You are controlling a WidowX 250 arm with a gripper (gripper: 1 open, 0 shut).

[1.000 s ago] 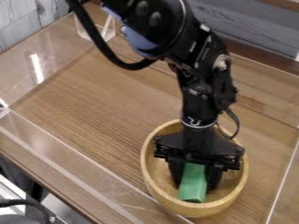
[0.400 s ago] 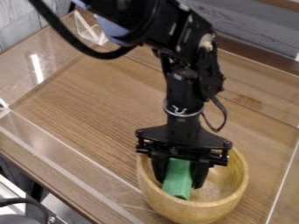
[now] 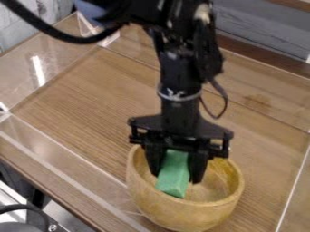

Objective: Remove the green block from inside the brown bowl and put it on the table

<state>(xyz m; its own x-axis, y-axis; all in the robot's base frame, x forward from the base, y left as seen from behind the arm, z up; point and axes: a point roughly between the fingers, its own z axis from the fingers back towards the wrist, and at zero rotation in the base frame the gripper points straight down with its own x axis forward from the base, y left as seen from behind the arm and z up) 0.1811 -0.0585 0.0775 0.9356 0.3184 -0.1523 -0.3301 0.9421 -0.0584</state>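
We see a lab test bench: a wood-grain table [image 3: 85, 100] fenced by low clear plastic walls [image 3: 54, 41], with a black robot arm [image 3: 182, 54] mounted over it.

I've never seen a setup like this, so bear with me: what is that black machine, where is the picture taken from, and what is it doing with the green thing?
It is a single robot arm, seen by one camera looking down at it from the front. At its tip is the end effector, two black fingers pointing straight down. They are shut on the green block, a flat bar, holding it at the mouth of the brown bowl, a round wooden dish. The bowl sits on the table, a wood-grain top edged by low clear plastic walls.
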